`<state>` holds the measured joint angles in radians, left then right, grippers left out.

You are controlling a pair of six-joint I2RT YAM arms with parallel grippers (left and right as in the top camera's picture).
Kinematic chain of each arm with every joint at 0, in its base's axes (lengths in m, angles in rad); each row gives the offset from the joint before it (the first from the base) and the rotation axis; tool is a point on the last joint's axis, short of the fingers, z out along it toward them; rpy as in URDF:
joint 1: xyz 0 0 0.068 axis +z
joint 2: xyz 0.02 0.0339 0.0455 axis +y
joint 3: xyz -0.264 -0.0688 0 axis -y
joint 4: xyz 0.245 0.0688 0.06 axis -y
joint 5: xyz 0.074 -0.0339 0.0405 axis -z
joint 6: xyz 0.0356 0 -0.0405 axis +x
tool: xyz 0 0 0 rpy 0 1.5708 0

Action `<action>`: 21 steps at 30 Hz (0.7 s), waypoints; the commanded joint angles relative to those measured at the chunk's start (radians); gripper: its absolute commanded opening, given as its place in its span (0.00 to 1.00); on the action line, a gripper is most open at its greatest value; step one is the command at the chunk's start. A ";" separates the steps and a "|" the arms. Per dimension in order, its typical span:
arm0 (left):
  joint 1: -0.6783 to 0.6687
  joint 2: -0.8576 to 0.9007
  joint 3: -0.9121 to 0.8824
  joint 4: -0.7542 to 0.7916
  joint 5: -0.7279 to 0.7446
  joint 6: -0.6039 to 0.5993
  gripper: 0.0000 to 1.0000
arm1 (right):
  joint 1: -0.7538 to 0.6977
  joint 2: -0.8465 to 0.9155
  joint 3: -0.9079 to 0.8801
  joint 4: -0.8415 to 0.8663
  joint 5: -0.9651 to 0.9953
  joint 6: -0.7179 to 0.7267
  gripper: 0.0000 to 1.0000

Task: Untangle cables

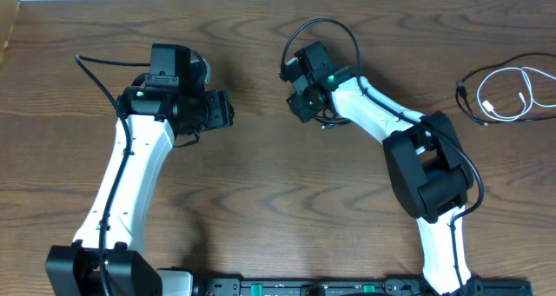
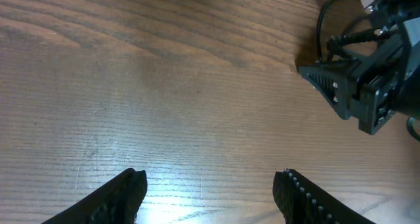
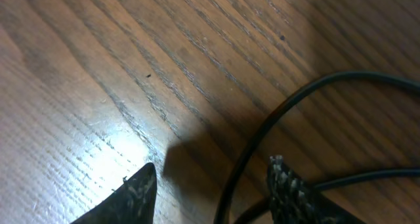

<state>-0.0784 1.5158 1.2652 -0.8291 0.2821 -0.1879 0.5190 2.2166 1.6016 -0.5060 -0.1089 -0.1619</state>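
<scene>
The dark wood-grain desk point(image 1: 261, 200) carries some of the job's own things far off at its right edge: a small tangle of thin black and white cords with little plugs point(image 1: 502, 92), well apart from both arms and untouched.

The left claw point(image 1: 228, 111) is spread, with only bare wood between its fingers. The right claw point(image 1: 300, 95) is spread too and hangs low over the desk, close to the left one.

The main risk, as I judge it, is the thick black arm cable point(image 3: 262, 129). It arches over the right claw, which has a loose black cord between its fingers point(image 3: 211, 178), so a careless move here could snag the robot's own wiring as well as the cord. The two claws also face each other closely enough to collide on a careless swing.

Only the overhead view shows the far cords at all. The left wrist view shows the left claw point(image 2: 210, 184) with the right claw's black tip point(image 2: 348, 86) ahead of it.
</scene>
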 commanded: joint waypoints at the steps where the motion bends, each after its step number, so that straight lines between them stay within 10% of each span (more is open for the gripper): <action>1: 0.003 0.002 -0.007 -0.001 -0.006 -0.013 0.67 | 0.006 -0.006 -0.038 0.029 0.051 0.023 0.46; 9: 0.003 0.002 -0.007 -0.001 -0.006 -0.013 0.67 | 0.005 -0.006 -0.077 0.071 0.051 0.054 0.01; 21: 0.003 0.002 -0.007 0.000 -0.006 -0.013 0.67 | -0.044 -0.198 0.095 0.043 -0.156 0.147 0.01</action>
<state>-0.0784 1.5158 1.2652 -0.8291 0.2825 -0.1879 0.5011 2.1666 1.5963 -0.4759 -0.1452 -0.0402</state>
